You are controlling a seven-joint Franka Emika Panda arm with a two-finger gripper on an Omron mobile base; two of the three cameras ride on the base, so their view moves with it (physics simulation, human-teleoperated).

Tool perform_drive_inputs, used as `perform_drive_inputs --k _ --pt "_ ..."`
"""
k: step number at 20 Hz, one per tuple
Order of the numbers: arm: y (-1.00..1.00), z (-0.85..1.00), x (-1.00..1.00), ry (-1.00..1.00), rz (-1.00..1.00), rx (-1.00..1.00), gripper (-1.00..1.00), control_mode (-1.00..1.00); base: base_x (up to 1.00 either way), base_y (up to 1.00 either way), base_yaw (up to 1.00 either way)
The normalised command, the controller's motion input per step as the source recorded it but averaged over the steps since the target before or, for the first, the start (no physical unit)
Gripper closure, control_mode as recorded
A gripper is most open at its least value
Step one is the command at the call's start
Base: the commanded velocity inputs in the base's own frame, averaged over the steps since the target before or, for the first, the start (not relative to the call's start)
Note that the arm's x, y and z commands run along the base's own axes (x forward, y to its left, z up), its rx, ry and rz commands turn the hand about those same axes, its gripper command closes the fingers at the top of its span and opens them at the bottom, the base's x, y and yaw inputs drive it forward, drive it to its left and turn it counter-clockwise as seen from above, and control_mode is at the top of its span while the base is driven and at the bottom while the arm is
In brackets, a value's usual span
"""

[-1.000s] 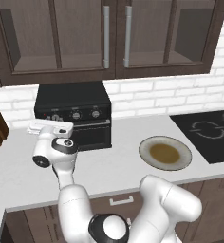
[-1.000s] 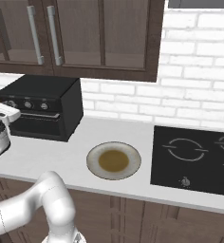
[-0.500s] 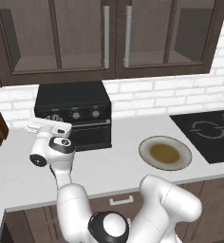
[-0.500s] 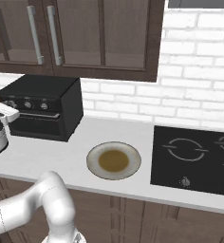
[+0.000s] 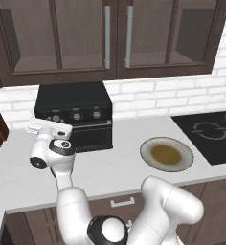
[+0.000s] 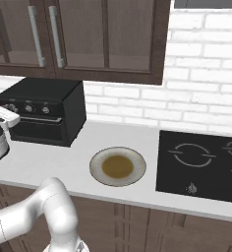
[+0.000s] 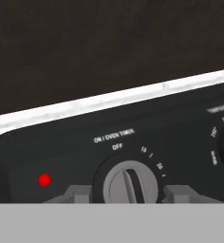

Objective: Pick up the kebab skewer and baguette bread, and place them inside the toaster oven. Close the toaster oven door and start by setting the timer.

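Gripper [image 7: 128, 193]: sitting at timer knob [image 7: 128, 182], fingers [image 7: 76, 193] flanking it; jaws apart or clamped – can't tell.
Oven [image 5: 74, 115]: door [image 5: 89, 136] sitting shut, red light [image 7: 44, 180] glowing.
Counter [image 5: 110, 167]: lying open btwn oven & plate [image 5: 166, 154].

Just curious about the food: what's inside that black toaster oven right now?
The toaster oven has its door shut, so whatever is inside is hidden. A red light glows beside its timer knob.
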Motion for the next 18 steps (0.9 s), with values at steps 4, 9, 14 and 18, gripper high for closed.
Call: perform_drive_inputs --k 4,9,14,18 --pt "-0.18 0.32 0.04 -0.10 -0.01 0.37 1.00 -1.00 0.00 0.00 0.00" --pt "-0.26 0.34 0.00 -0.07 -0.01 0.39 1.00 -1.00 0.00 0.00 0.00" --pt "-0.23 0.42 0.00 -0.05 -0.01 0.40 1.00 -1.00 0.00 0.00 0.00" --pt "-0.15 0.51 0.00 -0.02 -0.02 0.41 1.00 -1.00 0.00 0.00 0.00"
